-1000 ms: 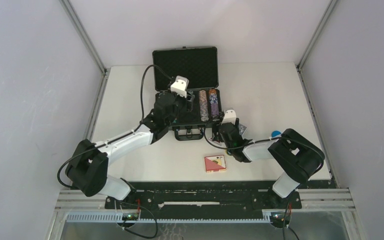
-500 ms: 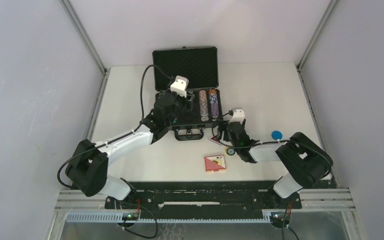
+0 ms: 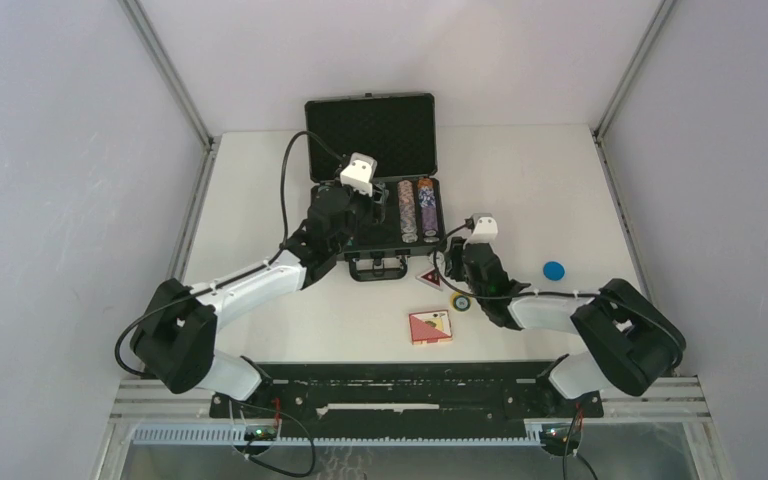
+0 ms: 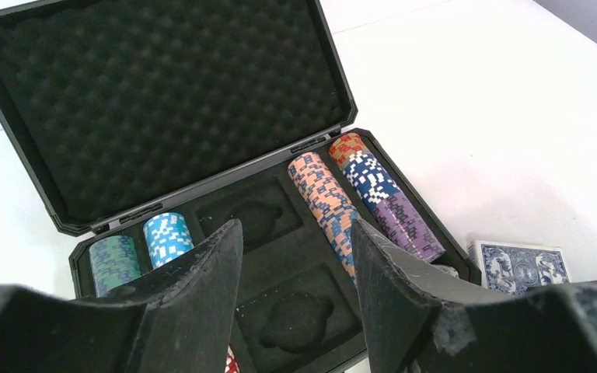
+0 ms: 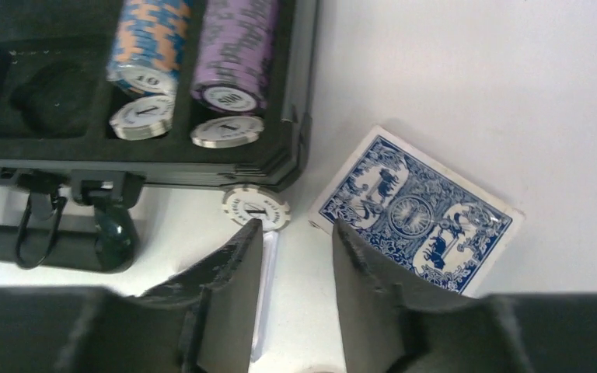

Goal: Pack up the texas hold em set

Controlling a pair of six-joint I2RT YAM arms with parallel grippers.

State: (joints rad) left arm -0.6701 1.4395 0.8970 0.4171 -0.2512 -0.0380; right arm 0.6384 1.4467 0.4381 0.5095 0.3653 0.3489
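Black hard briefcase [image 3: 370, 130] sits open at the far ctr of the white table [image 3: 260, 180]; lid raised, lined w/ black egg-crate foam; carry handle [image 3: 378, 268] on the near edge.

Inside, R half: two long rows of chips on edge; an orange-and-blue row [image 4: 322, 202] and, beside it, a red, blue and purple row [image 4: 377, 194]; two flat white chips [image 5: 227, 130] lie at the rows' near ends. L half: a short green stack [image 4: 113, 260] and a light-blue stack [image 4: 167, 237]. Between the halves, two empty moulded recesses [image 4: 253, 221] in the foam.

On the table: a loose white chip [image 5: 256, 208] just outside the case's near R corner; a blue card deck [image 5: 416, 210] just beside it, lying askew; a red triangular button [image 3: 428, 279] just R of the handle; a yellow round button [image 3: 459, 301] near it; a red card deck [image 3: 430, 327] closer to the arms; a blue round button [image 3: 554, 269] well apart to the R.

Left tool [image 4: 295, 233] hangs over the case's L half; jaws moderately wide, nothing between them. Right tool [image 5: 297, 229] is low over the table, tips just short of the loose white chip; jaws at a narrow gap, gripping nothing visible.
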